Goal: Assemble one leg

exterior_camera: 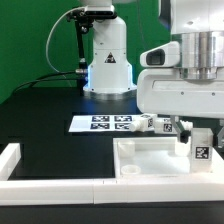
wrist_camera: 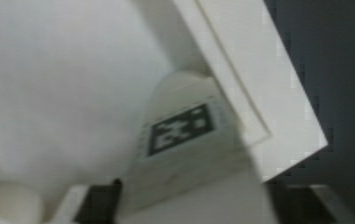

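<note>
The leg [exterior_camera: 199, 150] is a small white block with a black-and-white tag. It stands upright at the exterior view's right, at the right end of the large flat white tray-like part [exterior_camera: 140, 158]. My gripper [exterior_camera: 196, 138] comes down from above and is closing on the leg's upper part. In the wrist view the leg [wrist_camera: 183, 135] fills the space between my two dark fingers [wrist_camera: 99, 200], its tag facing the camera, and my gripper [wrist_camera: 200, 208] is closing on its sides. The tray-like part's white surface [wrist_camera: 58, 90] lies behind the leg.
The marker board [exterior_camera: 105, 123] lies behind the tray-like part. Other small tagged white blocks [exterior_camera: 160, 124] sit at its right end. A white rail [exterior_camera: 12, 160] borders the table at the left and front. The arm's base [exterior_camera: 108, 65] stands at the back.
</note>
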`<state>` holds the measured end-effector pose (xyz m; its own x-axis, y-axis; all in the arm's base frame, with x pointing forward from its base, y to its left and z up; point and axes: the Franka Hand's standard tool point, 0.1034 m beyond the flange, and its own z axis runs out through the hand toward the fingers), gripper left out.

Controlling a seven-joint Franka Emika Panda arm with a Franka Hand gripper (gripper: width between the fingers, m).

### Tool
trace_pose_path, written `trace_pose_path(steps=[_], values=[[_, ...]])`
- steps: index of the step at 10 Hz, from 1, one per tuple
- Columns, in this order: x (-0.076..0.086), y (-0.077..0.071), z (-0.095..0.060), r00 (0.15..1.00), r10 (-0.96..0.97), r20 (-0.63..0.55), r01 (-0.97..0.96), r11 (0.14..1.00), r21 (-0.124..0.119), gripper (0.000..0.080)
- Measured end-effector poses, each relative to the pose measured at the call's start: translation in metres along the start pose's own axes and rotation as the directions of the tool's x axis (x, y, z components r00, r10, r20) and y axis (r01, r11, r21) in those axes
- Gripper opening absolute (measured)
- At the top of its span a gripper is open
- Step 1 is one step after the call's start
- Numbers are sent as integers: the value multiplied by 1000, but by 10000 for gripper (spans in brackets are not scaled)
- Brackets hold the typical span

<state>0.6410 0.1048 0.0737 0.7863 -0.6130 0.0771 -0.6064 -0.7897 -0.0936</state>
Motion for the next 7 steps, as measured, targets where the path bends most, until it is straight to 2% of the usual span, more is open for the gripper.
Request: trace_pose_path(steps=[1,3,5,7], values=[[2,2,0,998,65,-2,-65,998,-5,320],[7,7,-1,977,207,-45,-209,977,-40,320],[17,20,-1,928,364,-75,-369,928,-53,320],[19,24,-1,925,371,-80,-376,925,-58,321]])
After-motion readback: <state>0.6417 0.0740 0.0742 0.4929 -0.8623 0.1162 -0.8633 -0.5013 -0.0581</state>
